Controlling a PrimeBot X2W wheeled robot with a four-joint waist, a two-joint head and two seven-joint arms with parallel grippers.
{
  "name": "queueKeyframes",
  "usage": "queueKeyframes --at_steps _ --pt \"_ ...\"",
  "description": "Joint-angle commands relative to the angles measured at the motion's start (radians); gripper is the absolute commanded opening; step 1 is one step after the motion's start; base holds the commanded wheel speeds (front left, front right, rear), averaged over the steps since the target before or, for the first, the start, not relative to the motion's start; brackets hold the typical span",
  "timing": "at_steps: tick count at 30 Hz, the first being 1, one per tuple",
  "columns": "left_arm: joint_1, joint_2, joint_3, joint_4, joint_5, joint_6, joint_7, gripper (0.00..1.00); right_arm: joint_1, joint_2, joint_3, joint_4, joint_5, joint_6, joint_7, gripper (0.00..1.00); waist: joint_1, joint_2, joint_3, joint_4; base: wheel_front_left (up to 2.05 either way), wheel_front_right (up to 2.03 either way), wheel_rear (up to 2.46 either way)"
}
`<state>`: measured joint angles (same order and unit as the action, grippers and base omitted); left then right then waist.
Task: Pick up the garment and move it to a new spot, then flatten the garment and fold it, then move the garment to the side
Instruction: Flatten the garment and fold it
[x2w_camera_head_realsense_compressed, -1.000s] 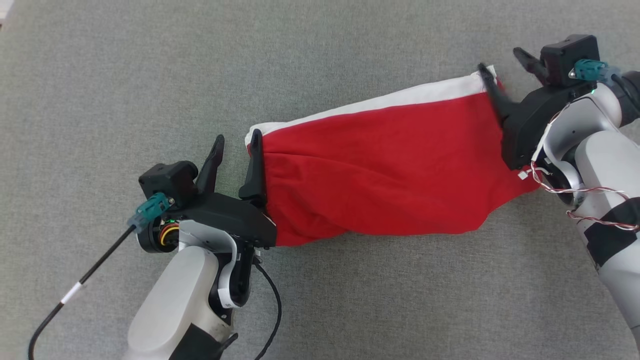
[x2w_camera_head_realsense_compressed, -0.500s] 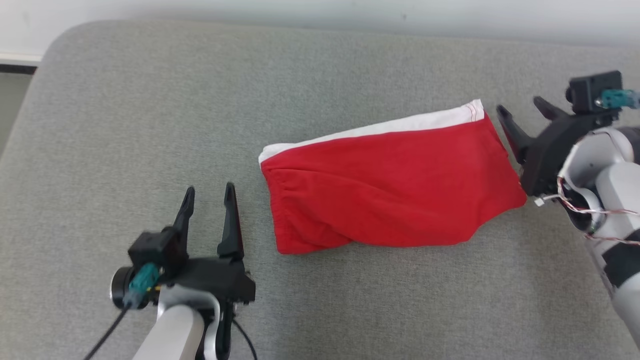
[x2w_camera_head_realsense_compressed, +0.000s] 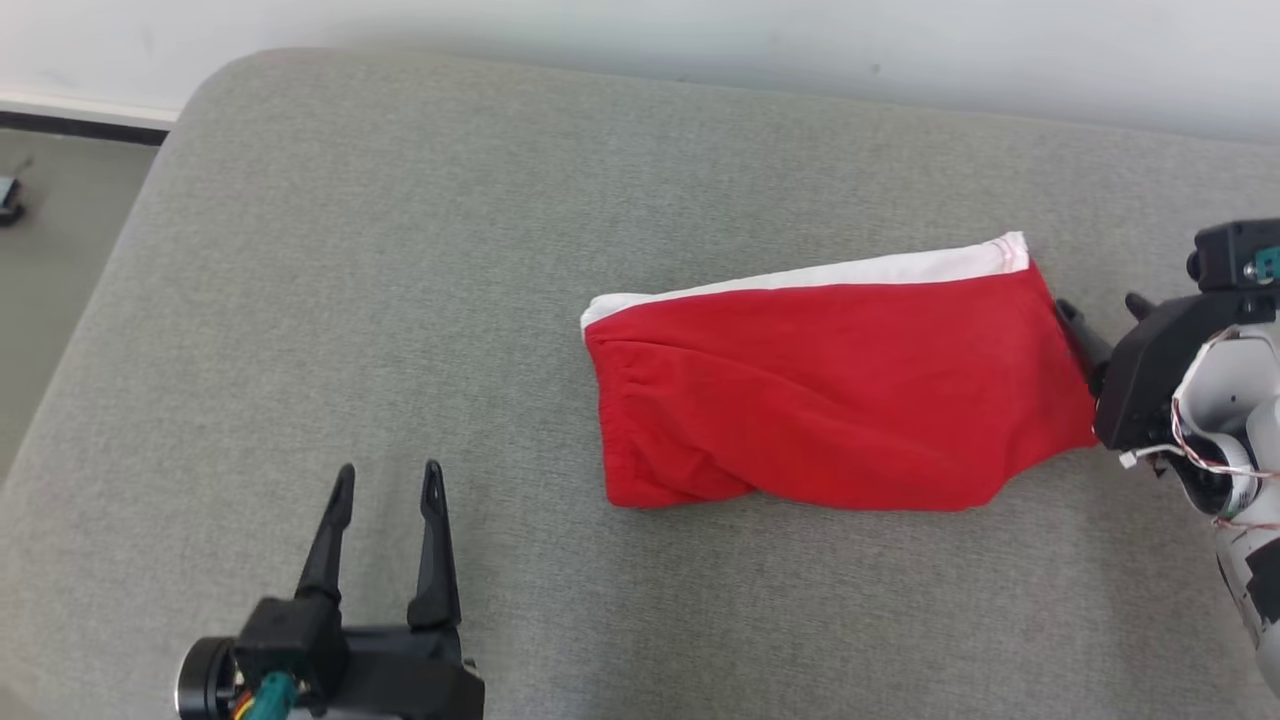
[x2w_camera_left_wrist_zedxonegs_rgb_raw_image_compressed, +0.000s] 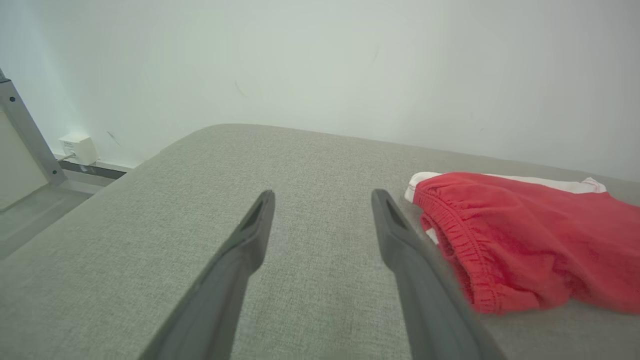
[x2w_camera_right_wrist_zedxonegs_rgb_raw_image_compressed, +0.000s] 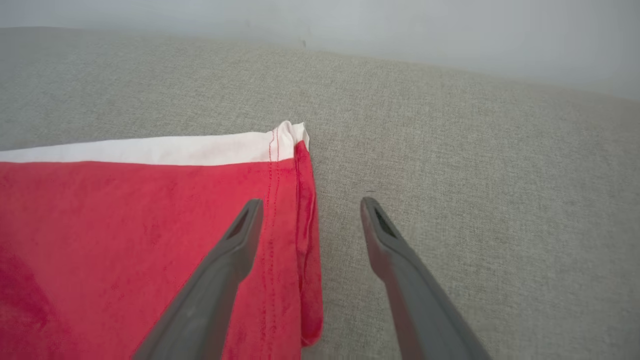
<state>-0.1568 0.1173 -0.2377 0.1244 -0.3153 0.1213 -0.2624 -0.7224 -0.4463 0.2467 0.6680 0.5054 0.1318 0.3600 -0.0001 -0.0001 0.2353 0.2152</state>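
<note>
Grey cushion (x2w_camera_head_realsense_compressed: 380, 250) bore the folded garment (x2w_camera_head_realsense_compressed: 830, 390), right of centre, long axis left-right, waistband leftward. Left gripper (x2w_camera_head_realsense_compressed: 388, 468) gaped, empty, well apart. Right gripper (x2w_camera_head_realsense_compressed: 1100, 302) gaped, empty, one finger (x2w_camera_right_wrist_zedxonegs_rgb_raw_image_compressed: 225, 270) over the hem; contact unclear. Cloth red, slightly rumpled, white strip along far edge.

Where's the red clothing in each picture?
Head view: red cloth garment with a white band, right of the middle.
Left wrist view: garment at the right edge.
Right wrist view: garment in the lower left.
Shared landmark: its white band along the far edge.
</note>
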Motion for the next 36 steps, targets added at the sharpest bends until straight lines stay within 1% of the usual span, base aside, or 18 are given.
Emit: queueKeyframes --at_steps 1,6,10,16,22,30,32,33,34,35,36 --pt "0.03 -0.007 0.007 -0.016 0.029 -0.015 -0.002 1.0 0.02 0.003 -0.012 0.003 -0.009 -0.003 0.01 1.0 0.0001 0.0001 0.004 0.016 0.0 0.0 0.0" --pt "0.081 -0.016 0.02 -0.047 0.107 -0.051 -0.003 1.0 0.04 0.007 -0.059 0.011 -0.029 -0.003 0.029 1.0 0.0001 0.0001 0.016 0.042 0.0 0.0 0.0" --pt "0.105 -0.029 0.037 -0.066 0.134 -0.079 -0.003 1.0 0.05 0.005 -0.101 0.015 -0.05 -0.003 0.045 1.0 0.0001 0.0001 0.027 0.064 0.0 0.0 0.0" --pt "0.136 -0.05 0.045 -0.069 0.176 -0.108 -0.003 1.0 0.067 0.023 -0.156 0.027 -0.079 -0.003 0.081 1.0 0.0001 0.0001 0.036 0.083 0.0 0.0 0.0" --pt "0.145 -0.061 0.032 -0.076 0.188 -0.12 -0.003 1.0 0.087 0.049 -0.197 0.062 -0.109 -0.003 0.17 1.0 0.0001 0.0001 0.042 0.102 0.0 0.0 0.0" --pt "0.158 -0.066 0.039 -0.071 0.189 -0.116 -0.003 1.0 0.115 0.094 -0.225 0.066 -0.144 0.0 0.24 1.0 0.0001 0.0001 0.041 0.119 0.0 0.0 0.0" --pt "0.158 -0.067 0.04 -0.069 0.187 -0.118 -0.003 1.0 0.121 0.108 -0.23 0.064 -0.152 0.001 0.252 0.4 0.0001 0.0001 0.039 0.122 0.0 0.0 0.0" --pt "0.159 -0.067 0.04 -0.068 0.187 -0.118 -0.003 1.0 0.125 0.113 -0.232 0.062 -0.157 0.001 0.257 0.29 0.0001 0.0001 0.038 0.123 0.0 0.0 0.0" --pt "0.159 -0.067 0.04 -0.066 0.188 -0.119 -0.003 1.0 0.128 0.116 -0.237 0.06 -0.161 0.001 0.258 0.06 0.0001 0.0001 0.037 0.124 0.0 0.0 0.0" --pt "0.16 -0.067 0.04 -0.066 0.189 -0.119 -0.003 1.0 0.13 0.116 -0.241 0.059 -0.167 0.001 0.26 0.0 0.0001 0.0001 0.036 0.125 0.0 0.0 0.0" --pt "0.159 -0.067 0.04 -0.068 0.189 -0.118 -0.003 1.0 0.132 0.115 -0.248 0.059 -0.172 0.0 0.259 0.0 0.0001 0.0001 0.035 0.127 0.0 0.0 0.0"
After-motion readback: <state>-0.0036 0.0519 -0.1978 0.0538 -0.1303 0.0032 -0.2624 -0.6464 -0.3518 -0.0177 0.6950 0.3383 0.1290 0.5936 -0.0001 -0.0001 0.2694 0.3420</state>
